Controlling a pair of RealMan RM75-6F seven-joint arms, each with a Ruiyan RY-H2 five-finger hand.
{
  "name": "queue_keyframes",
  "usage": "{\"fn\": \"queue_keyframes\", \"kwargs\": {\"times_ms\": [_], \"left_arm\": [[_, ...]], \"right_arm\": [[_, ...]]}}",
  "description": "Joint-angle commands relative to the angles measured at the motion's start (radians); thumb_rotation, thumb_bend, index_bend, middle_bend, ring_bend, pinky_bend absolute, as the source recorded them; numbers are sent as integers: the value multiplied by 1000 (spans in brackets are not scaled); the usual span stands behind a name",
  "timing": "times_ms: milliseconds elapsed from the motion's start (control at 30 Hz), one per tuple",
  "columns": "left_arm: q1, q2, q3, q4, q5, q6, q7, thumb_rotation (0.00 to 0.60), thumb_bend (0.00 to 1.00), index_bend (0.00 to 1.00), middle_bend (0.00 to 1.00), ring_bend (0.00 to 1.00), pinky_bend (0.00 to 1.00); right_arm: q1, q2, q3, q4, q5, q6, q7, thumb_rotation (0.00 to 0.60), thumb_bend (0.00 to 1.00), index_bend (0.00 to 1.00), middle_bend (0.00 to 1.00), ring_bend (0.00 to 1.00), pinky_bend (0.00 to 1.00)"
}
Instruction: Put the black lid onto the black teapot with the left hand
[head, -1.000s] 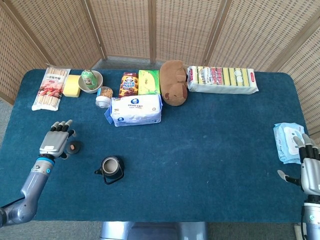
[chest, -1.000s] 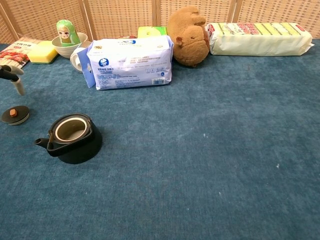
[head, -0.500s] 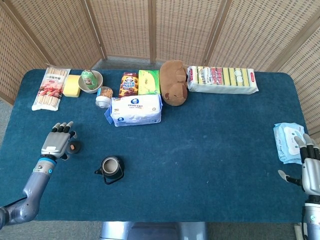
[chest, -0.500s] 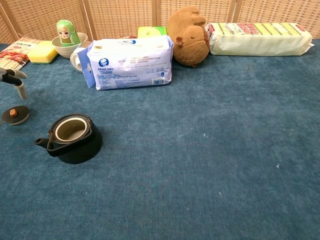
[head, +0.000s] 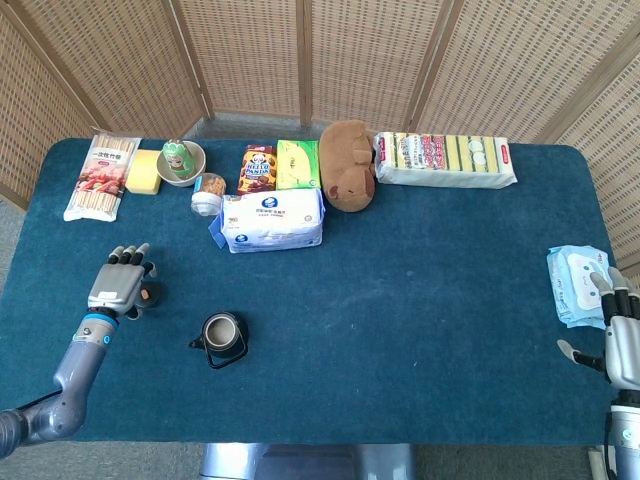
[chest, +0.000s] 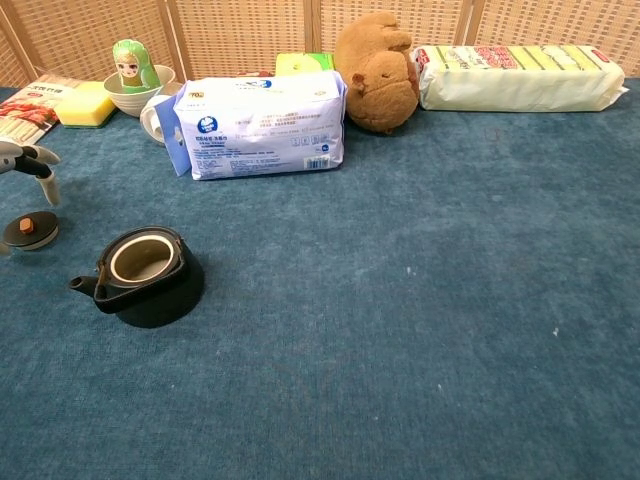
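Note:
The black teapot (head: 223, 338) (chest: 145, 277) stands open-topped on the blue cloth, spout to the left. The black lid (head: 150, 294) (chest: 28, 229) with a brown knob lies flat on the cloth to the left of the teapot. My left hand (head: 121, 285) (chest: 30, 165) hovers just above and left of the lid, fingers spread and pointing mostly forward, holding nothing. At the table's right edge my right hand (head: 620, 335) hovers with fingers apart, empty; the chest view does not show it.
Along the back stand a chopstick pack (head: 100, 176), yellow sponge (head: 144, 171), bowl with a green doll (head: 181, 161), tissue pack (head: 272, 220), snack boxes (head: 257, 168), a brown plush (head: 347, 165) and a long sponge pack (head: 444, 159). A wipes pack (head: 576, 284) lies near the right hand.
My left hand has shifted slightly right and down, closing in over the lid. The lid, teapot and right hand have stayed put.

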Motion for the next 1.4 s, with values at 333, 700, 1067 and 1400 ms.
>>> {"fn": "queue_keyframes", "kwargs": {"times_ms": [333,700,1067,1400], "left_arm": [[-5,-17,10,9,-2,23,10,600,162,317,0,0,29],[-20,-34,13,7,-38,31,45,600,230,317,0,0,29],[-28,-43,27,3,-63,44,84,600,235,398,0,0,28],[-25,-31,22,-16,-54,60,71,600,240,415,0,0,29]], "right_arm": [[-2,5,0,-5,-2,3,8,600,10,81,0,0,0],[-3,20,-2,-17,1,-10,36,600,11,81,0,0,0],[-3,25,0,-20,3,-10,47,600,12,81,0,0,0],[-4,27,-2,-23,-1,-10,53,600,12,80,0,0,0]]}}
